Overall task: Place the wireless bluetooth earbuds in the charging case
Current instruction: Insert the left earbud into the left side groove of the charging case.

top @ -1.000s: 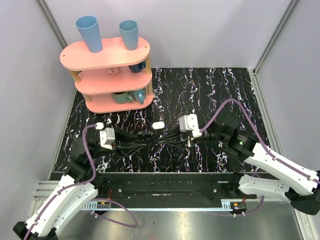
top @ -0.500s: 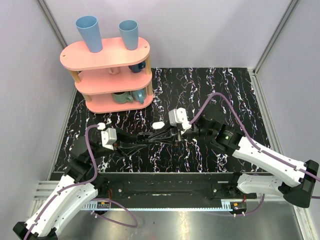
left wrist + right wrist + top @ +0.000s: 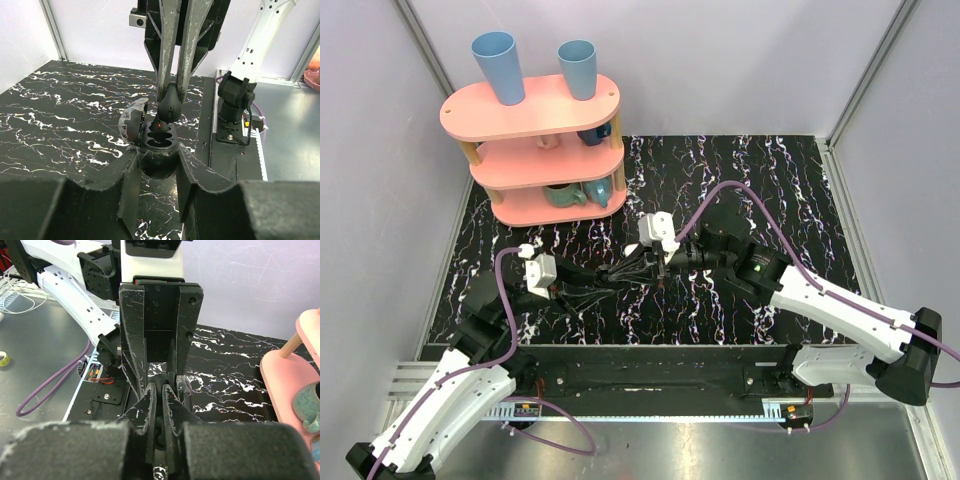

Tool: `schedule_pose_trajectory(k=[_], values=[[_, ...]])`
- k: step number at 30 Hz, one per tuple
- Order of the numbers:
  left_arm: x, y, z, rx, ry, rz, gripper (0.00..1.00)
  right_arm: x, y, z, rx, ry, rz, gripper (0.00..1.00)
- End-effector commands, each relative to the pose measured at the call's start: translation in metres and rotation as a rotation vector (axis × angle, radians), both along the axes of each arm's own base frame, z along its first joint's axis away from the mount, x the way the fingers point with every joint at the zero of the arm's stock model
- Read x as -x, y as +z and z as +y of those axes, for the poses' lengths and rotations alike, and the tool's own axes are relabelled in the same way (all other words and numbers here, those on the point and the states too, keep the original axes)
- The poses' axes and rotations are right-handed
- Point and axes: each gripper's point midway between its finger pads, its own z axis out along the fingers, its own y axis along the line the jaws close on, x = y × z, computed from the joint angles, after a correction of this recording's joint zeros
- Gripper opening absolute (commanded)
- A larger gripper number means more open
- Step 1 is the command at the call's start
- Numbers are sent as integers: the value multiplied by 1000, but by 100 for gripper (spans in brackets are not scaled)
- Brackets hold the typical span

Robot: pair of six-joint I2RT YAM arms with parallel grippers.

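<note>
My left gripper (image 3: 157, 156) is shut on the charging case (image 3: 159, 142) and holds it just above the marbled tabletop. The case is open and looks dark, with a pale-rimmed lid (image 3: 131, 122) flipped to the left and a red light inside. My right gripper (image 3: 170, 97) comes down from above, shut on a dark rounded earbud (image 3: 169, 107) that sits at the mouth of the case's far slot. In the right wrist view the right gripper (image 3: 161, 389) pinches the earbud, with the left fingers (image 3: 132, 357) beyond. From above, both grippers meet at mid-table (image 3: 642, 266). No second earbud shows.
A pink three-tier shelf (image 3: 535, 150) with blue cups and mugs stands at the back left, and its edge shows in the right wrist view (image 3: 295, 385). The right arm's base (image 3: 235, 100) and the metal rail lie along the near table edge.
My right arm has swung left and brought its gripper over the tip of my left gripper. The left arm has barely moved.
</note>
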Motion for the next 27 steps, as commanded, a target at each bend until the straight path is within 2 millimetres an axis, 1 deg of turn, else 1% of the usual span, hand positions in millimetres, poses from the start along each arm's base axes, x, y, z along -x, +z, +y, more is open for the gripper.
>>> schedule_pose_trajectory(k=[1,5,13,17,24,27], values=[[-4,14,2,27,25,-49,0,-4,23,0,-45,-17,-51,0],[-6,14,3,29,39,-49,0,-8,19,1,-34,-32,-54,0],[-6,15,3,32,41,-53,0,-6,12,3,-14,-13,-49,0],[-5,15,4,33,41,-55,0,-6,11,4,-10,-10,-46,0],[-5,14,3,33,39,-53,0,-13,7,7,2,-36,-39,0],[-6,14,3,32,37,-50,0,-13,8,7,0,-39,-41,0]])
